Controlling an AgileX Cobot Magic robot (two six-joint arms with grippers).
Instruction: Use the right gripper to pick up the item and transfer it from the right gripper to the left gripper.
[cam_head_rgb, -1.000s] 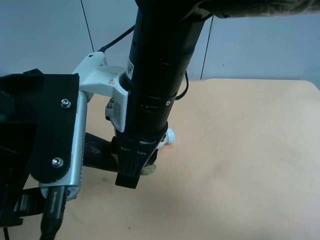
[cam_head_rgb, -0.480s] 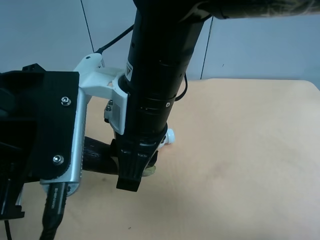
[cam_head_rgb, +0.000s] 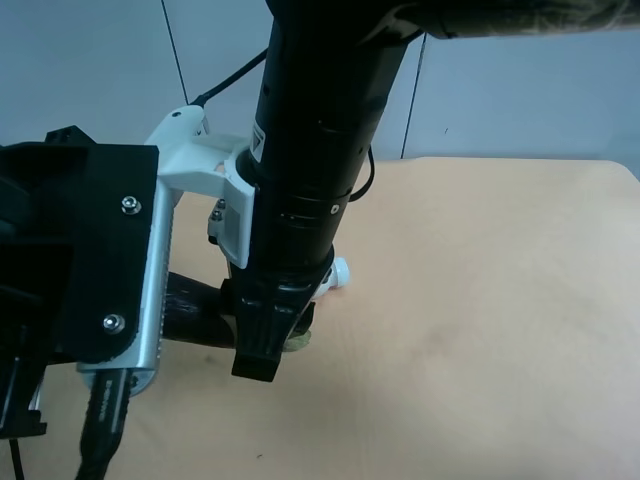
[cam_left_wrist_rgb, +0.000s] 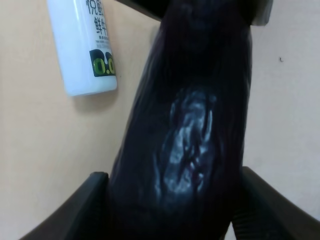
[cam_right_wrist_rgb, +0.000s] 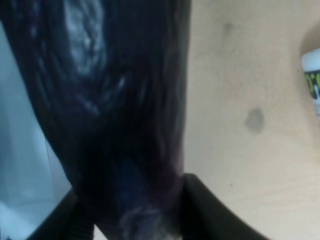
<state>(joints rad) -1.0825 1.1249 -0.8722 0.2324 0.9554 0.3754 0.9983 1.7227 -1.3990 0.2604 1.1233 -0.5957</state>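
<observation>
The dark purple eggplant (cam_head_rgb: 195, 308) hangs level above the table between the two arms, its green stem tip (cam_head_rgb: 298, 342) just behind the right fingers. My right gripper (cam_head_rgb: 256, 360), on the black cylindrical arm with the white bracket, is shut on it. In the right wrist view the eggplant (cam_right_wrist_rgb: 125, 100) fills the gap between the fingers (cam_right_wrist_rgb: 210, 210). My left gripper (cam_head_rgb: 150, 290), boxy with a silver plate, has the eggplant's other end (cam_left_wrist_rgb: 190, 125) between its fingers (cam_left_wrist_rgb: 90, 200), which touch both sides.
A white bottle with green print (cam_left_wrist_rgb: 82, 45) lies on the tan table (cam_head_rgb: 480, 300) under the arms. Its cap end shows beside the right arm (cam_head_rgb: 340, 272) and its base at the edge of the right wrist view (cam_right_wrist_rgb: 312, 75).
My left gripper is in almost the same place as before. The right arm and eggplant have barely moved.
</observation>
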